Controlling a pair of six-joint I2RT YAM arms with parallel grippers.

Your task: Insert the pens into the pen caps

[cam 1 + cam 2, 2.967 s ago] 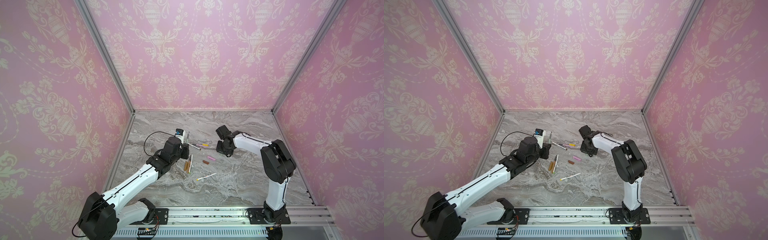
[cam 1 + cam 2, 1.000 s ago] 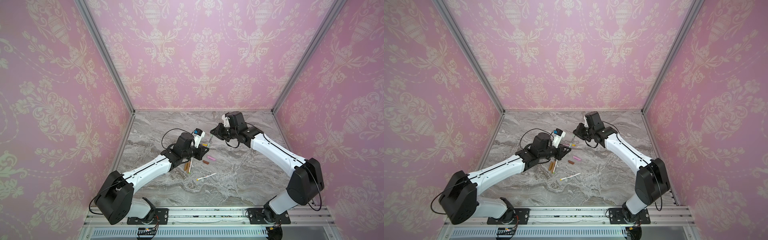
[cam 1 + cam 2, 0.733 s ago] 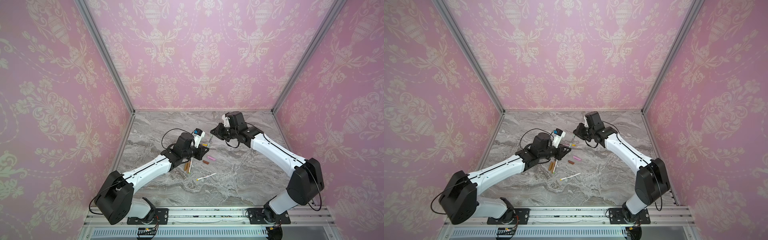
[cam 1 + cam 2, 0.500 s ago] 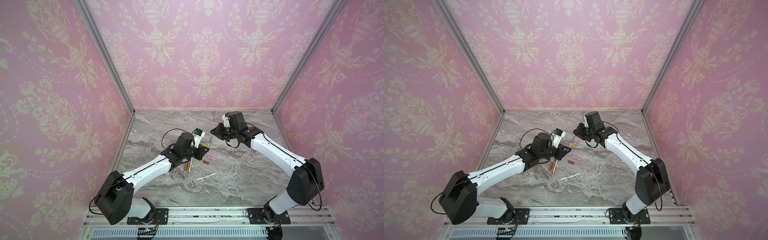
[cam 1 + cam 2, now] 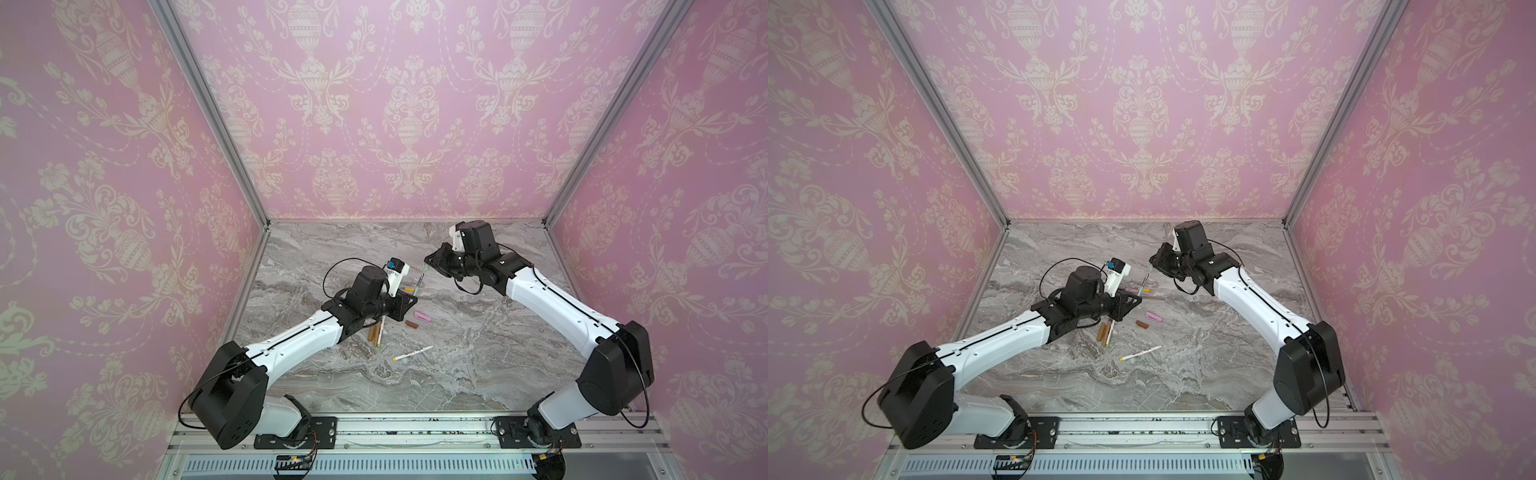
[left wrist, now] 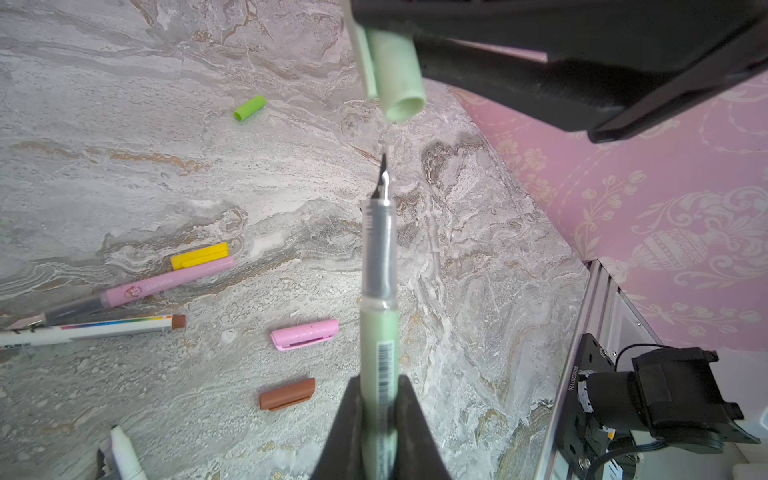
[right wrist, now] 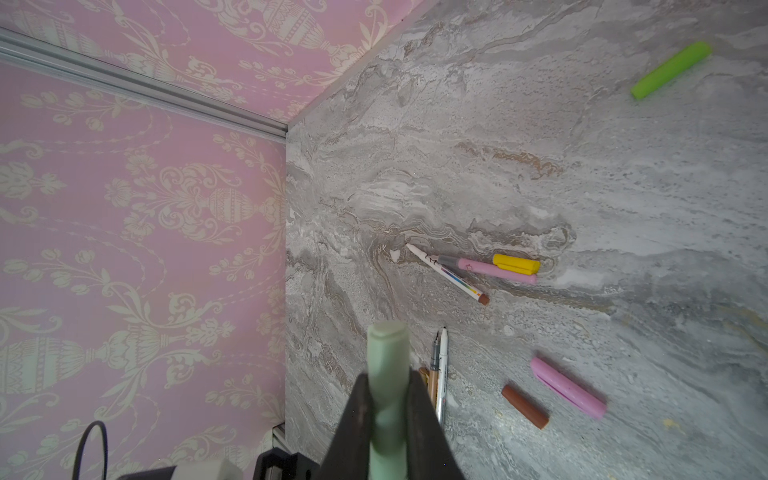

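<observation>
Clamping sage pen (image 6: 379, 328), left pincer (image 6: 379, 384); right pincer (image 7: 389, 376) clenched on sage cap (image 7: 386, 347).

Arms meet over mid bench (image 5: 1225, 353). Left fingers (image 5: 1128, 302) clamp sage pen (image 5: 1144, 284), tip slanting up and far. Right fingers (image 5: 1157, 258) pinch pale cap (image 5: 1150, 269) just beside pen tip. Lying nearer on bench: pink cap (image 5: 1155, 318), brown cap (image 5: 1142, 324), white pen (image 5: 1140, 353).
</observation>
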